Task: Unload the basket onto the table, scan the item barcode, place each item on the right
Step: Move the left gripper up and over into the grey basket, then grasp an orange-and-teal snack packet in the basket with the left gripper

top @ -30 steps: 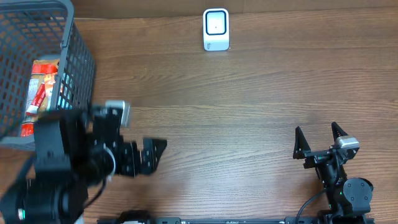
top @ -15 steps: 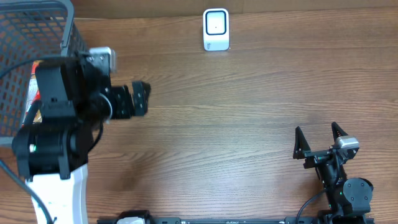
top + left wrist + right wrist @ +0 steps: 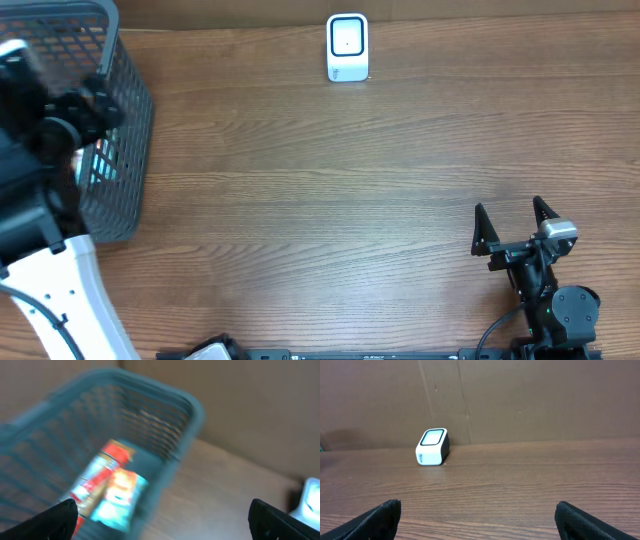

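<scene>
Poised open-jawed over a basketed snack packet (image 3: pixel 107 487).
Overhead: shows the left gripper (image 3: pixel 95 100), blurred, above the grey basket (image 3: pixel 125 150), spread wide and empty; shows the right gripper (image 3: pixel 509 208) likewise released, near the front edge, well apart from the scanner (image 3: pixel 347 47) at the far edge, with bare table (image 3: pixel 330 200) between. Left wrist: looks down on the red-and-teal packet lying flat on the basket floor; probably light, soft, crinkly, slippery, so best pinched along a sealed end, minding the tall mesh walls. Right wrist: faces the scanner (image 3: pixel 433 446) across open wood, giving ample room to present a barcode.
</scene>
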`<state>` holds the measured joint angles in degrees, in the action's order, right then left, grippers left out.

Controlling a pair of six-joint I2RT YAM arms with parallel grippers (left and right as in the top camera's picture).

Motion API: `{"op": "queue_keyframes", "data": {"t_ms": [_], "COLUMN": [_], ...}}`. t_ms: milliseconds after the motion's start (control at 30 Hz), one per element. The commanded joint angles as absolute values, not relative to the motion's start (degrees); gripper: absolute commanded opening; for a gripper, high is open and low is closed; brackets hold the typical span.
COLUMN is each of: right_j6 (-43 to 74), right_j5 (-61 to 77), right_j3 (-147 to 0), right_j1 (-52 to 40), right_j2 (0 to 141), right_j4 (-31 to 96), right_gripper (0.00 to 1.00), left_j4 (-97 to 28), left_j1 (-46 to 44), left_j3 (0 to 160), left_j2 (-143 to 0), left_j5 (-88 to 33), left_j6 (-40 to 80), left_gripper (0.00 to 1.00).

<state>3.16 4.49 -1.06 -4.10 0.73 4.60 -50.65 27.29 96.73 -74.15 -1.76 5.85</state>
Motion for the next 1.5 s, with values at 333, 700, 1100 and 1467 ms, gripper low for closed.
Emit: {"op": "queue_keyframes", "data": {"t_ms": [333, 700, 1100, 1467], "right_j6": [2.94, 2.94, 2.94, 2.94], "right_j5": [4.64, 4.64, 4.64, 4.64], "right_j3": [-0.45, -0.45, -0.45, -0.45], "right_j1": [-3.73, -3.73, -3.73, -3.73], "right_j2": [0.27, 0.27, 0.27, 0.27], "right_j4": [4.4, 4.4, 4.4, 4.4], "right_gripper": [1.0, 1.0, 1.0, 1.0], "left_j4": [-45.41, -45.74, -47.37, -47.94], "left_j1": [40.99, 46.15, 43.03, 41.43], "left_j3": [98.41, 98.41, 98.41, 98.39], "left_j2": [-85.49, -99.94, -108.03, -112.55], "left_j5": [-5.69, -21.26, -20.43, -19.25], "left_j6": [-1.8, -9.06, -14.66, -16.32], "left_gripper": [0.99, 1.0, 1.0, 1.0]}}
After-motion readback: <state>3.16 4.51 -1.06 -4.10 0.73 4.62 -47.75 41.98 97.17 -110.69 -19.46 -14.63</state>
